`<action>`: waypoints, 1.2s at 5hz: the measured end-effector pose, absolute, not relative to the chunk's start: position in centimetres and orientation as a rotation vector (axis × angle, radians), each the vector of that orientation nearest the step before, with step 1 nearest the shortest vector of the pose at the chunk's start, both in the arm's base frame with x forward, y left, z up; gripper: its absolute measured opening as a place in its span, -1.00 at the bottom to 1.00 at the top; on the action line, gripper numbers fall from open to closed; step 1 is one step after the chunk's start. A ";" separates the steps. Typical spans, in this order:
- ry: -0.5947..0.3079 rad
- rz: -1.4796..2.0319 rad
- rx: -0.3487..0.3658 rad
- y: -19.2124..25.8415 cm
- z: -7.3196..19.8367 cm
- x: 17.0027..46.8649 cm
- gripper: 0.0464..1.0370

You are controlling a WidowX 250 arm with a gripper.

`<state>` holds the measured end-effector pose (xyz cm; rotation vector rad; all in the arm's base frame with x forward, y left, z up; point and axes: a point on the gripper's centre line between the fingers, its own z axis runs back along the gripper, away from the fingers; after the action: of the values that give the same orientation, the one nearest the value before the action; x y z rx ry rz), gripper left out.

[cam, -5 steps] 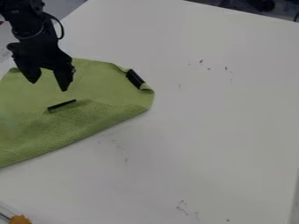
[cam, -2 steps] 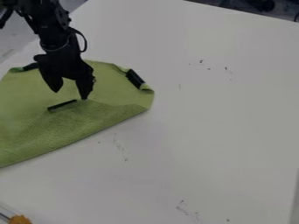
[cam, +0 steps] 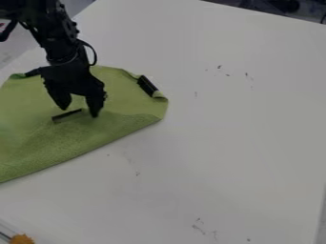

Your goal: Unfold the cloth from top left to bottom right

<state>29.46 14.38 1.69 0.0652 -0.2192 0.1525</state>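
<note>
Cloth (cam: 127,97) is green, lying on the left part of the white table (cam: 223,143), its left side running out of view. Partly folded: the near portion is doubled over, with a long, nearly straight rounded edge slanting from near left up to the right end. Doubled part reads darker and coarser, with a visible nap; far part is lighter and smoother. Shallow ripples where the two meet, soft shading down the near half. Far edge is uneven, bowing out a bit toward the middle. Right end is blunt and rounded, with a small curl of fabric at the rim.

Three dark strips on it: right strip (cam: 147,86) sits slantwise on the far right edge, just beside the curl; middle strip (cam: 66,115) is thin, tilted, mid-cloth where the two tones meet; far-left strip (cam: 32,72) is on the far edge, partly behind the arm.

Gripper (cam: 80,113) hangs over the middle of the cloth, fingers spread wide with a clear gap, nothing gripped. Fingertips are right by the middle strip, one toward each end. Can't tell if they touch the fabric.

Table has small dark scuffs. Orange item (cam: 22,239) at the near left corner.
</note>
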 end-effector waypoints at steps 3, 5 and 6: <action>-0.210 0.176 0.047 14.6 0.8 28.8 -0.50; -0.233 0.151 0.076 14.4 2.2 29.0 -0.96; -0.293 0.129 0.111 13.6 3.8 29.0 -0.94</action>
<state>28.95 13.62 3.79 0.1114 -0.2927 0.1291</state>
